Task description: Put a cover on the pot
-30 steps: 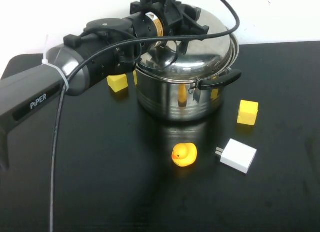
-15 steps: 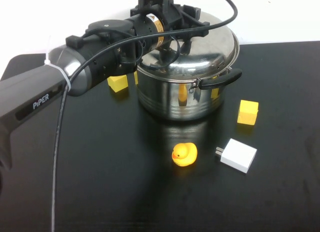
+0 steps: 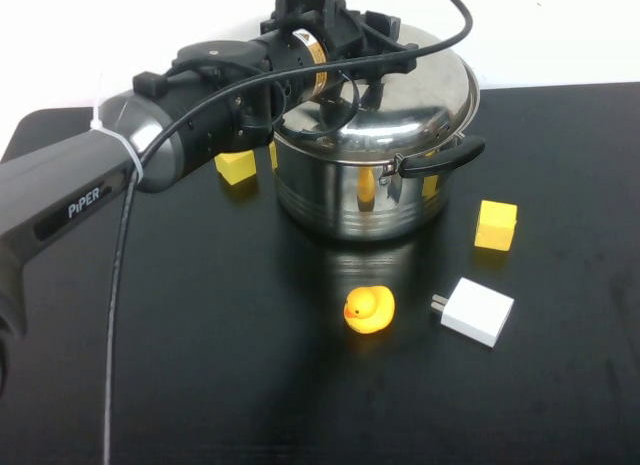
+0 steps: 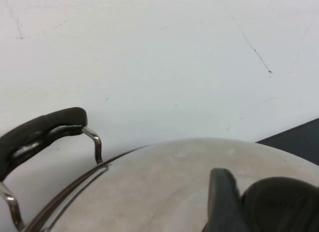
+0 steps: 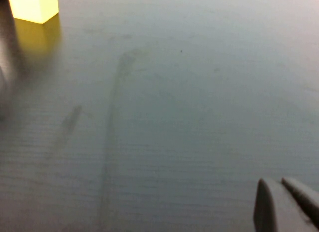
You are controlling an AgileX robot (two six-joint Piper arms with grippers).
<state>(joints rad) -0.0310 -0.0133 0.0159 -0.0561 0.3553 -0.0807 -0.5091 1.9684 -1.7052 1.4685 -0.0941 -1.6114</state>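
The large steel pot (image 3: pixel 350 200) with black side handles (image 3: pixel 440 157) stands at the back middle of the black table. The domed steel lid (image 3: pixel 420 95) lies on its rim. My left gripper (image 3: pixel 350 60) is above the lid's centre, shut on the lid's black knob. In the left wrist view the lid (image 4: pixel 149 192) fills the lower part, one finger (image 4: pixel 222 202) presses against the knob (image 4: pixel 281 207), and a pot handle (image 4: pixel 35 134) shows beyond. My right gripper (image 5: pixel 286 202) shows only in the right wrist view, shut and empty, low over the bare table.
A yellow cube (image 3: pixel 236 166) lies left of the pot and another (image 3: pixel 496 225) to its right, also in the right wrist view (image 5: pixel 32 5). A yellow duck (image 3: pixel 368 309) and a white charger (image 3: pixel 476 310) lie in front. A white wall stands behind.
The lid, tilted up at its front a second ago, has come down level onto the pot's rim with my left gripper. Little has moved in the last half second.
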